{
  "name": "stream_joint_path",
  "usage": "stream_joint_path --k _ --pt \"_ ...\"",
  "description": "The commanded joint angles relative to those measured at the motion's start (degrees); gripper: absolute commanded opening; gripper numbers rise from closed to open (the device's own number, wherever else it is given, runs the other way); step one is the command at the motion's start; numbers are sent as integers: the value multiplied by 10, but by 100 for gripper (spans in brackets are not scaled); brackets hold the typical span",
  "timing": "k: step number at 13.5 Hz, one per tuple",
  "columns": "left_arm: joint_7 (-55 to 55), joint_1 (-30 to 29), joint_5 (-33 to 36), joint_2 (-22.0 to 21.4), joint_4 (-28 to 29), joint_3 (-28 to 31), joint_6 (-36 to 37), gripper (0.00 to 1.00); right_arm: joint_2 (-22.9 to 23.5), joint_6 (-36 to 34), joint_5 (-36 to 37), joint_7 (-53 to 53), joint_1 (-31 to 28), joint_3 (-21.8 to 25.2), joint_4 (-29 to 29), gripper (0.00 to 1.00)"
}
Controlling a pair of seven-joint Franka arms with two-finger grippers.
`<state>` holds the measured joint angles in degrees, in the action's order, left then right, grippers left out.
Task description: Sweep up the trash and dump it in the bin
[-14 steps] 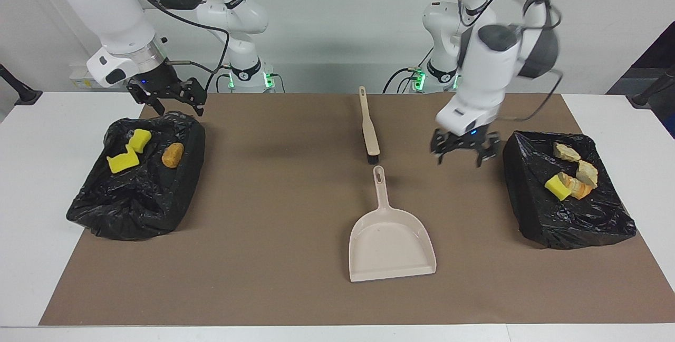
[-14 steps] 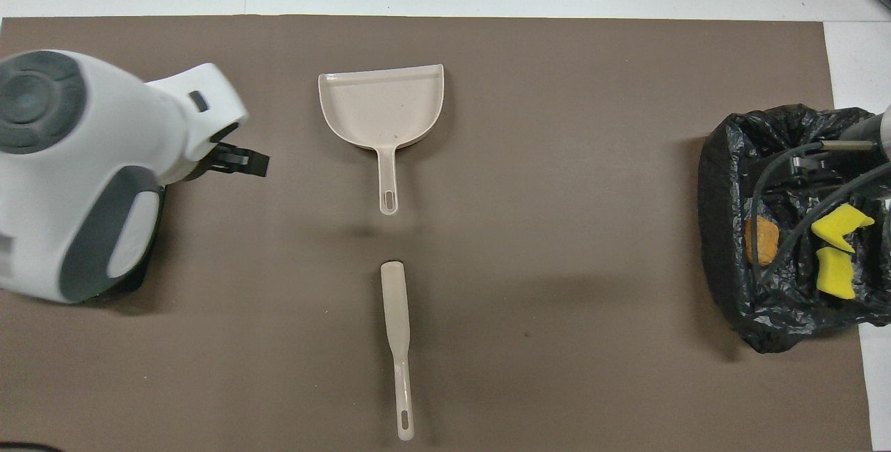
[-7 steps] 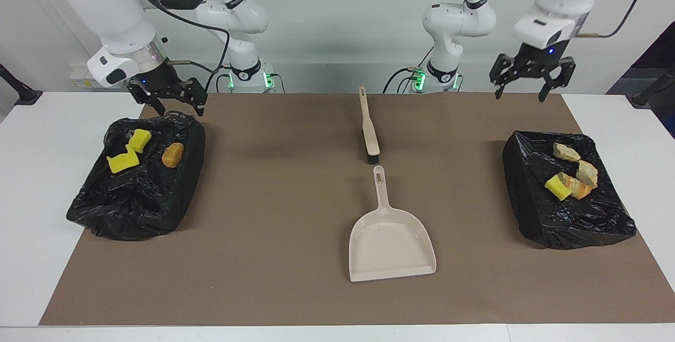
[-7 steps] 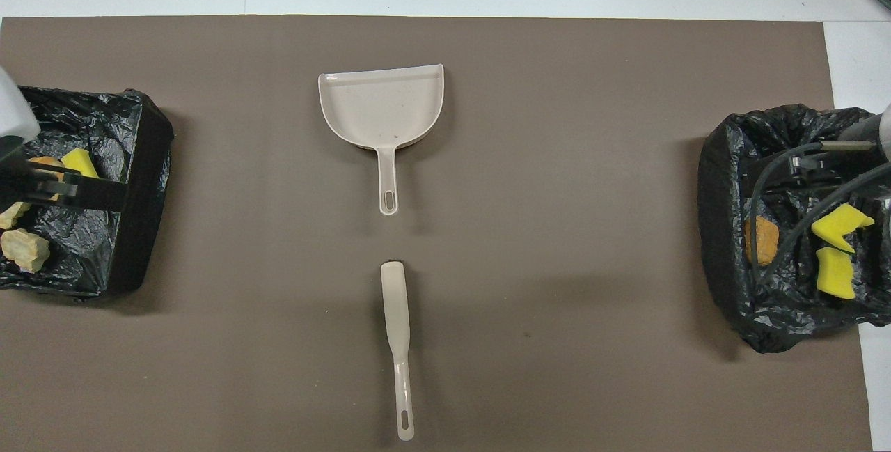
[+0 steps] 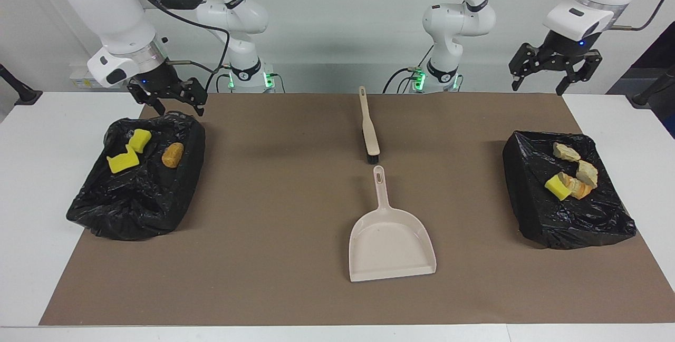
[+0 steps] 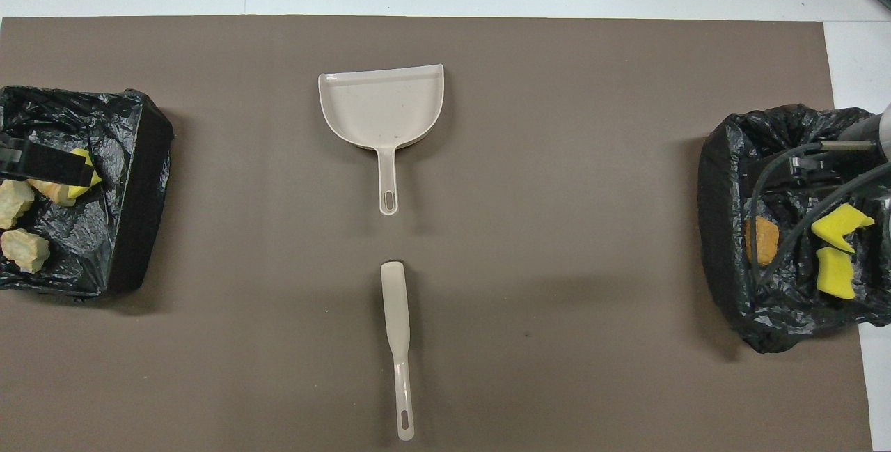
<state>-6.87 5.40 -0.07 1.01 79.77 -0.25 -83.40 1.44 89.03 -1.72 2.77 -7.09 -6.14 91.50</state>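
Trash is already split between two black-bagged bins, one at each end of the brown mat (image 5: 274, 257) on the white surface (image 5: 42, 173). The bin at the right arm's end (image 5: 132, 189) holds two yellow sponge pieces (image 5: 129, 152) and an orange-brown chunk (image 5: 172, 154). From overhead a dark cable and part of the right arm cross this bin, so its contents only show in bits there. The bin at the left arm's end (image 5: 564, 215) has two tan chunks (image 5: 577, 164), a yellow sponge bit (image 5: 557, 186) and an orange piece tucked against it that's hard to make out. In the overhead view that bin is cut off by the frame edge and a black bar of the pincer covers part of the sponge.

Scraps are too lumpy to give a clear long axis.

The brush (image 5: 368, 126) and dustpan (image 5: 390, 236) lie mid-mat in one line running away from the robots, bristles toward the dustpan's handle tip, a small gap between them. The pan's open mouth faces away from the robots.

Left pincer (image 5: 553, 76) hangs up in the air over its bin, fingers spread, holding nothing. Right pincer (image 5: 169, 100) hangs high over the middle of its bin, also spread and holding nothing.
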Motion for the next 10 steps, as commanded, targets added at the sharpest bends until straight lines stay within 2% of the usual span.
stream_joint_path --k 1,10 --pt "-8 -7 -12 -9 -3 -5 -6 100 5 2 4 9 -2 -5 -7 100" --pt "-8 -7 -11 -11 -1 -5 -2 100 5 4 3 9 -2 -5 -7 100"
